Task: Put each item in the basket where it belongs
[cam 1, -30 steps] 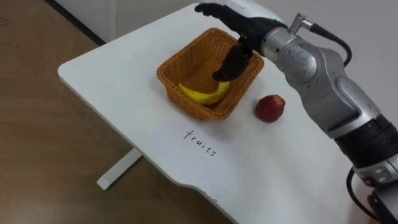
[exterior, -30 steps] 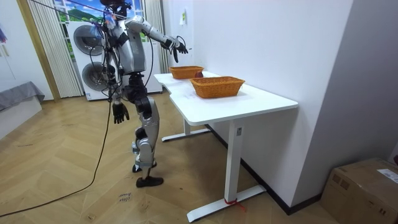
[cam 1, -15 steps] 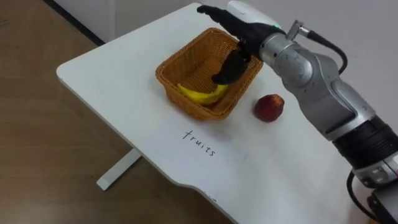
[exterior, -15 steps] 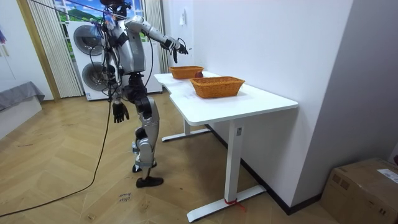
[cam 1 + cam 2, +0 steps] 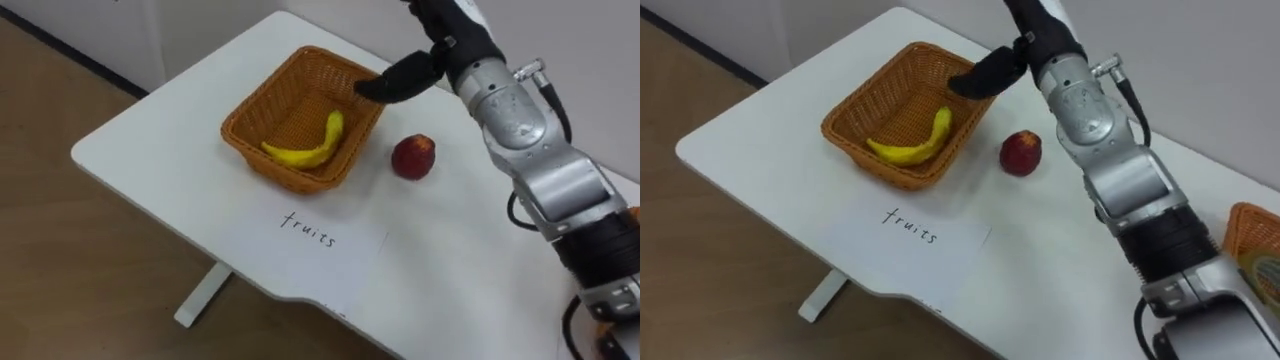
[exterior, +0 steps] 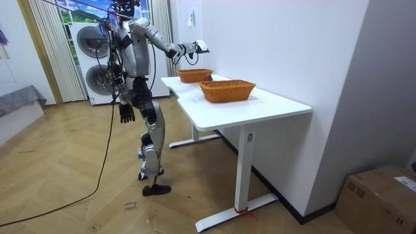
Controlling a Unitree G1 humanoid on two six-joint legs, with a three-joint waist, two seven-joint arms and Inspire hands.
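**Left eye view:** a curved yellow banana [image 5: 305, 148] lies inside the woven wicker basket [image 5: 262, 165] on the white counter [image 5: 150, 150]. The right hand [image 5: 440, 52] hovers above and to the right of the basket, only its thumb reaching the right rim, fingers loosely spread and empty. A round red fruit [image 5: 413, 157] sits just right of the basket.

**Room view:** the left hand [image 6: 125, 114] hangs beside the hip.

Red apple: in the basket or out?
Out. The red apple sits on the white table, beside the orange woven basket, which holds a yellow banana.

Apple [image 5: 412, 157] just beside basket [image 5: 240, 150] wall; table [image 5: 460, 270] bare rightward.
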